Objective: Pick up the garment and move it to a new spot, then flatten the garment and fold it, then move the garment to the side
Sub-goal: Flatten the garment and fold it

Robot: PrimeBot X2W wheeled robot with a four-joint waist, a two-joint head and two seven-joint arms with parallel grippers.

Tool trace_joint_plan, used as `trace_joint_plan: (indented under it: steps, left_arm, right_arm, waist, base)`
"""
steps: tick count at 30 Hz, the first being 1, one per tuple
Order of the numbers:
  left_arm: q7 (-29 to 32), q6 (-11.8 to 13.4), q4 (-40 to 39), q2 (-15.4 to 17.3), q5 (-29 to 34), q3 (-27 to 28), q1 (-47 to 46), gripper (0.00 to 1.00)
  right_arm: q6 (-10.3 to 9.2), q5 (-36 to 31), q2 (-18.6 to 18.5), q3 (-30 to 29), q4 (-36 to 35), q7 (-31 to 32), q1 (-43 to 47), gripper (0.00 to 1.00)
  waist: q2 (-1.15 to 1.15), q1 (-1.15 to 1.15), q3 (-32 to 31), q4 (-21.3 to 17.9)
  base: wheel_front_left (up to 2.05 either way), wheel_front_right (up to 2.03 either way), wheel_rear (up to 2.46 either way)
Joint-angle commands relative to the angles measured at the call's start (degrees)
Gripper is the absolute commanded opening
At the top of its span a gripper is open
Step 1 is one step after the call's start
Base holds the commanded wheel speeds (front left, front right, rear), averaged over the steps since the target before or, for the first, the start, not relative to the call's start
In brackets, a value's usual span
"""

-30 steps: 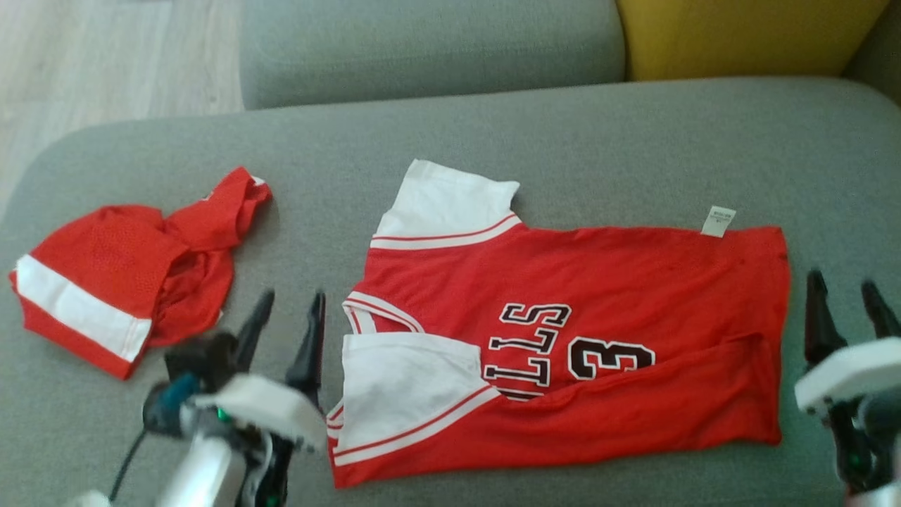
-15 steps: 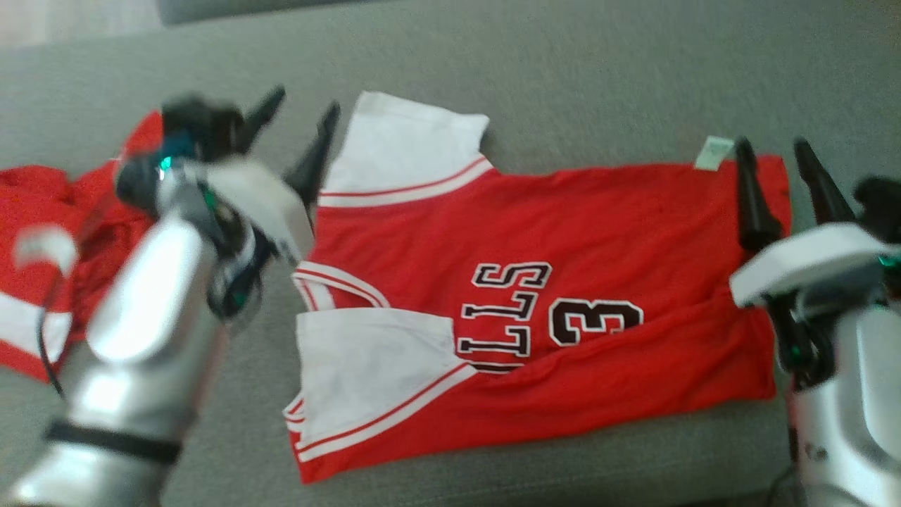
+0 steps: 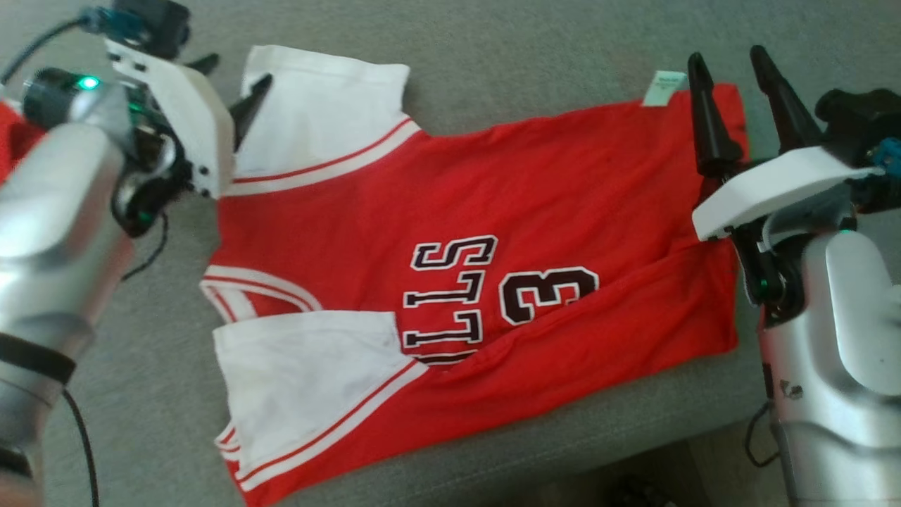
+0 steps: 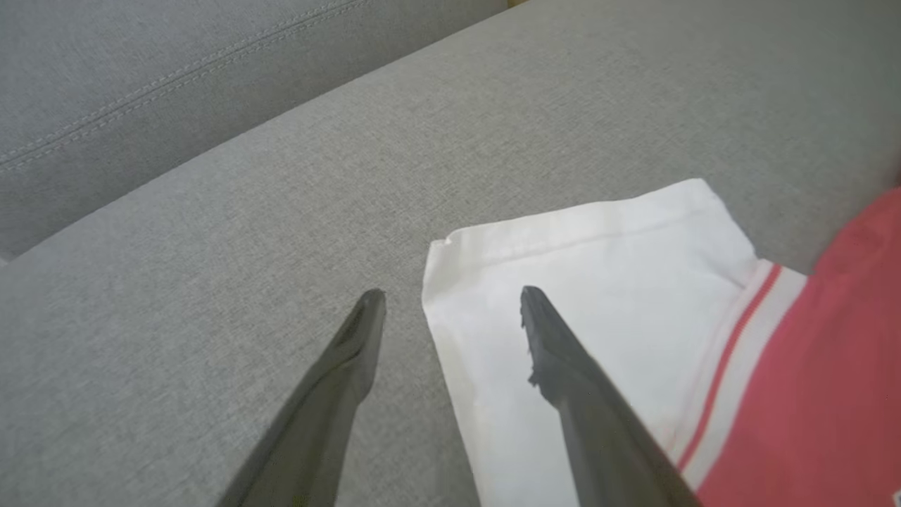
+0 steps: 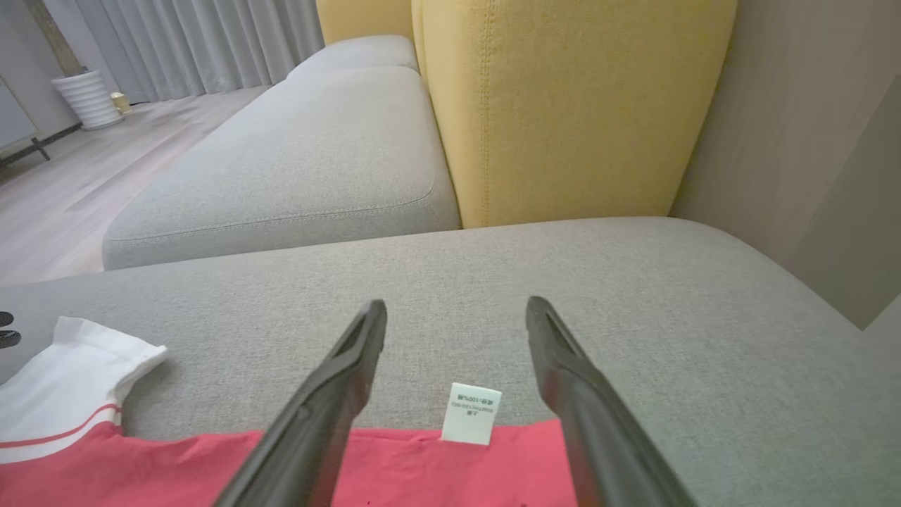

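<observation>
**Garment.** The red jersey (image 3: 493, 204) lies spread on the grey sofa seat (image 3: 535, 49), neck toward the robot's left and hem toward its right. Both sleeves are white with red trim. The far sleeve (image 4: 605, 260) lies flat on the cushion, and the near sleeve (image 3: 303, 380) lies folded over the body. A long crease runs along the near side, where red cloth overlaps the bottom of the dark lettering (image 3: 450, 296). A small white label (image 3: 667, 87) sticks out past the far hem corner onto the cushion.

**Left hand** (image 3: 238, 70). Fingers are spread wide and hold nothing. The hand is at the outer corner of the far sleeve. In the wrist view (image 4: 452, 294), one finger lies over the white cloth and the other over bare cushion, with the sleeve edge between them. Contact with the cloth cannot be determined.

**Right hand** (image 3: 726, 56). Fingers are spread wide and hold nothing. The hand is at the far hem corner. In its wrist view (image 5: 456, 304), the label (image 5: 471, 413) lies between the two fingers. Contact with the cloth cannot be determined.

**Surroundings.** A yellow back cushion (image 5: 563, 105) stands behind the seat.
</observation>
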Motion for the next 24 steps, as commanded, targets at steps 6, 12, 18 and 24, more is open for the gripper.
trace_joint_plan:
  steps: [6,12,18,24]
  left_arm:
    - [-1.7,0.1,1.8,3.4,-3.8,-3.7,-6.9,1.00]
    - [-2.8,0.1,4.5,4.0,-6.0,-8.3,-9.4,1.00]
    - [-6.3,0.1,10.5,3.3,-5.6,-9.9,-12.1,1.00]
    - [-6.8,0.1,13.9,1.3,-6.8,-12.1,-12.6,1.00]
  right_arm:
    - [-0.05,0.6,0.4,1.7,-0.7,-1.3,-2.0,1.00]
    - [-0.05,0.7,0.5,1.7,-0.4,-1.8,-2.7,1.00]
    - [-0.05,0.6,0.7,1.6,-0.3,-1.8,-3.0,1.00]
    - [-0.05,0.6,0.8,1.8,-0.2,-1.8,-3.2,1.00]
  waist:
    - [0.00,-0.01,2.1,-2.5]
    - [0.00,-0.01,3.2,-3.4]
    - [0.00,-0.01,3.9,-3.9]
    - [0.00,-0.01,4.3,-4.2]
  base:
    - [0.00,0.00,0.00]
    - [0.00,0.00,0.00]
    - [0.00,0.00,0.00]
    - [0.00,0.00,0.00]
